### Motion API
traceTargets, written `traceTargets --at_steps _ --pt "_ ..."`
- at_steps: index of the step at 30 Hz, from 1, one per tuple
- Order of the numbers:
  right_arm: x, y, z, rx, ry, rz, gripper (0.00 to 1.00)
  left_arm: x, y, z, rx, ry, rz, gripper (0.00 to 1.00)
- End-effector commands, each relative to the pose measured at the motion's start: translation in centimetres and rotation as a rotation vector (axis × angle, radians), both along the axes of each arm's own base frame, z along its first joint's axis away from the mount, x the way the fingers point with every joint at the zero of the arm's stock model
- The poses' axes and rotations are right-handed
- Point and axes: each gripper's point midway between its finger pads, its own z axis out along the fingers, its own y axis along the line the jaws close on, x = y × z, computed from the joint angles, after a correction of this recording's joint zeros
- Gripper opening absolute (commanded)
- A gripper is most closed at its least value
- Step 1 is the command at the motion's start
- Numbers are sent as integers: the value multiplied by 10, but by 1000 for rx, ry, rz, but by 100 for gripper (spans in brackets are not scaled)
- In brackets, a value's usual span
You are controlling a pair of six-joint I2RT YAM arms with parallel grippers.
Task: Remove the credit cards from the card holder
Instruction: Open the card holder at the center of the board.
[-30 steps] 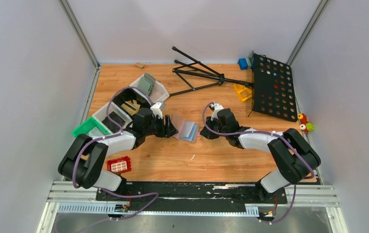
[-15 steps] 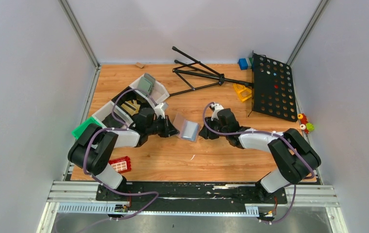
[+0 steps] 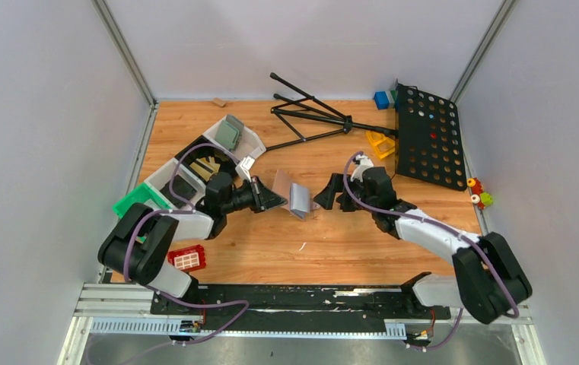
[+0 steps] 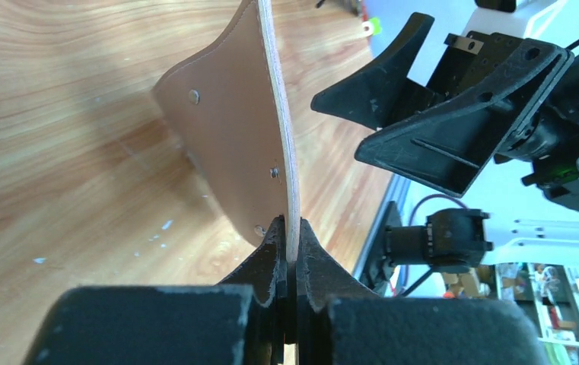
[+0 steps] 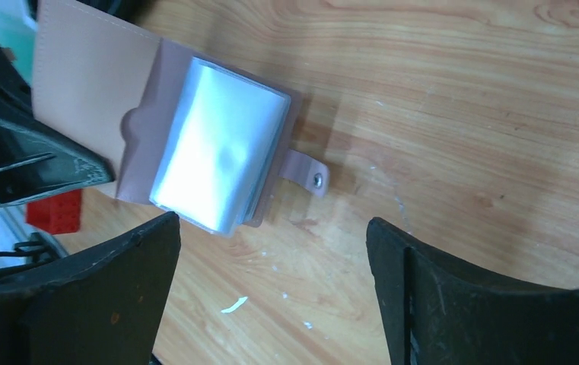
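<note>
Pale walls close in a wooden table [image 3: 362, 243], and near its middle the two arms meet nose to nose. At the left gripper [image 4: 290, 228] the fingers are pinched tight on the edge of the card holder [image 3: 295, 198], keeping it propped up on its side with the tan leather back turned toward that arm. Facing it, the right gripper [image 3: 328, 196] has its fingers spread wide with nothing between them, just beside the holder but not touching it. From the right wrist the holder lies folded open, a shiny stack of clear sleeves [image 5: 221, 152] on the tan flap and a small snap tab sticking out. By my reckoning nothing is out yet: no loose card shows on the wood, so all the pulling is left. Glare whitens the sleeves, so I cannot tell whether the credit cards sit inside, or how many. Farther off stand white bins [image 3: 244, 141] and a black pegboard [image 3: 427, 137].
</note>
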Motion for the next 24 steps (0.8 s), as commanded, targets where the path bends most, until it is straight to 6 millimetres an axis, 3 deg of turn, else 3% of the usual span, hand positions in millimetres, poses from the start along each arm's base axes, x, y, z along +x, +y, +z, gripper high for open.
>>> traceTargets --at_steps 1,5,8,14,19,24 --pt "-16 0 28 94 -17 -5 96 -7 -1 51 -134 -74 -5 0" --pt "-31 -3 34 177 -1 -29 100 -13 2 65 -172 -77 12 0" --pt "-39 -7 28 173 38 -54 100 -16 5 60 -142 -60 26 0" --pt "-45 -13 16 92 65 -81 85 -21 19 11 58 -1 70 0" --pt "-51 1 7 19 68 -57 67 -29 41 -40 328 51 80 1" --pt "-49 19 6 -109 16 -64 66 -31 63 -59 479 78 117 2"
